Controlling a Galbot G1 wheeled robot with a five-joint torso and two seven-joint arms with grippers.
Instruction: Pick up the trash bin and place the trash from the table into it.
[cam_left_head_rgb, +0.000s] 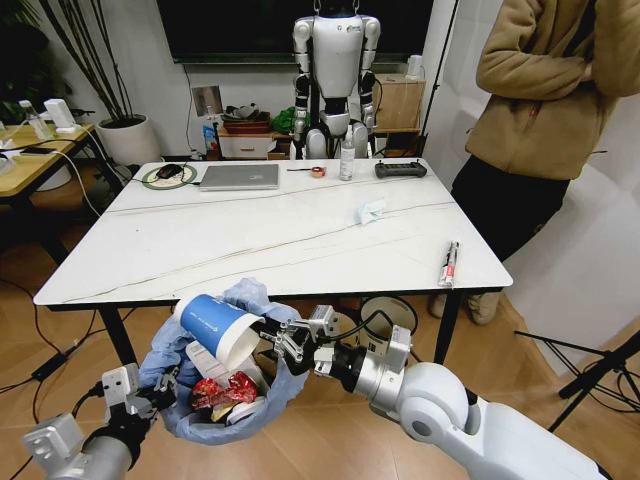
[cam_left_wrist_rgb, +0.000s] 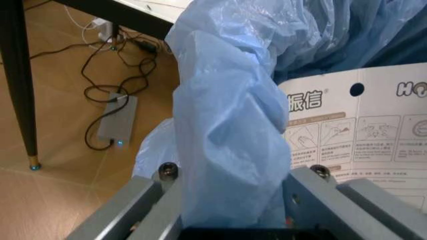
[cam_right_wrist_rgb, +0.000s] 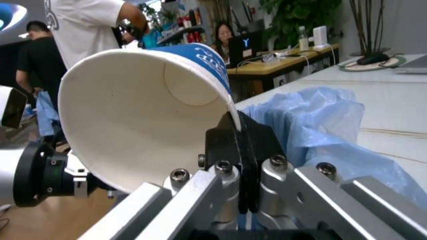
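Observation:
The trash bin (cam_left_head_rgb: 215, 415), lined with a crinkly light-blue bag (cam_left_wrist_rgb: 227, 115), hangs below the table's front edge. My left gripper (cam_left_head_rgb: 160, 392) is shut on its bag-covered rim, and the bag is pinched between the fingers (cam_left_wrist_rgb: 230, 195). My right gripper (cam_left_head_rgb: 272, 338) is shut on the rim of a blue-and-white paper cup (cam_left_head_rgb: 215, 325), tilted just above the bin's mouth. The cup's open end (cam_right_wrist_rgb: 147, 115) faces the wrist camera. A crinkly red wrapper (cam_left_head_rgb: 228, 388) and a printed white packet (cam_left_wrist_rgb: 360, 135) lie inside the bin. A crumpled white paper (cam_left_head_rgb: 370, 211) and a slim wrapper (cam_left_head_rgb: 450, 263) rest on the table (cam_left_head_rgb: 250, 240).
A grey laptop (cam_left_head_rgb: 238, 177), a white bottle (cam_left_head_rgb: 347, 160) and a black controller (cam_left_head_rgb: 400, 170) sit along the table's far edge. A white bin with black rim (cam_left_head_rgb: 392, 312) stands under the table. A person (cam_left_head_rgb: 540, 120) stands at the right corner. A wood-topped table (cam_left_head_rgb: 40, 150) is at left.

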